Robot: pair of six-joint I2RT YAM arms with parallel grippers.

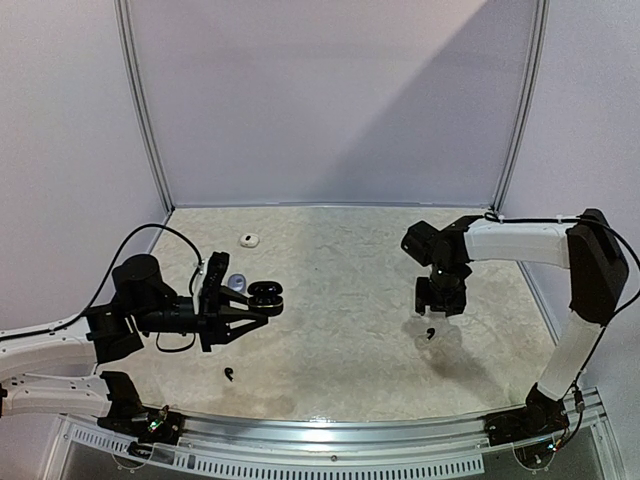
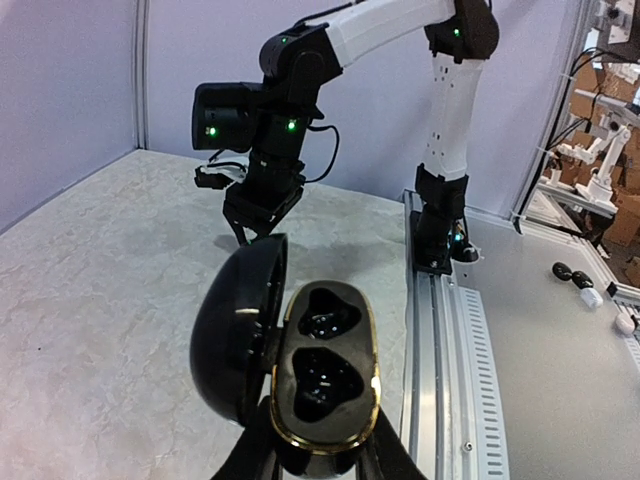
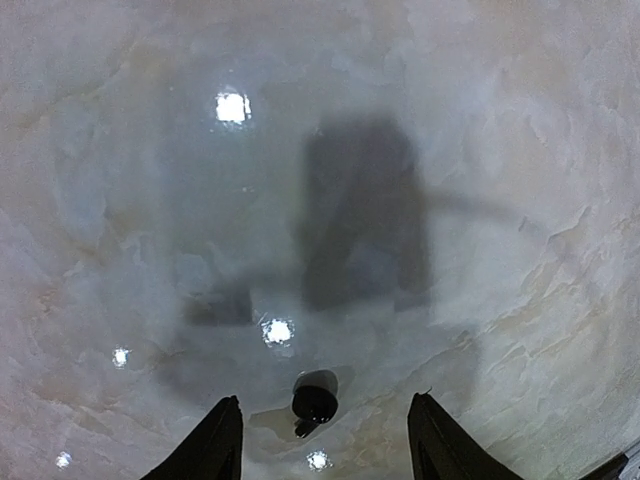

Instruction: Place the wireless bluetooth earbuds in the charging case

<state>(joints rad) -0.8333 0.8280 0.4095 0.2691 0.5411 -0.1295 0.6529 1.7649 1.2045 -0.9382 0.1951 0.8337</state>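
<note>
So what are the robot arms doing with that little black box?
The left arm holds a black charging case in its jaws. The lid is open and both little pockets inside are empty. The right arm points down over a black earbud lying on the table. Its jaws are open, one on each side, not touching it. Near the left arm lies a second black earbud.

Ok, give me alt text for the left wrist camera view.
An open black charging case with a gold rim, both earbud wells empty, is clamped in the left gripper at the frame's bottom. Beyond it, the right gripper points down over the marble table.
</note>
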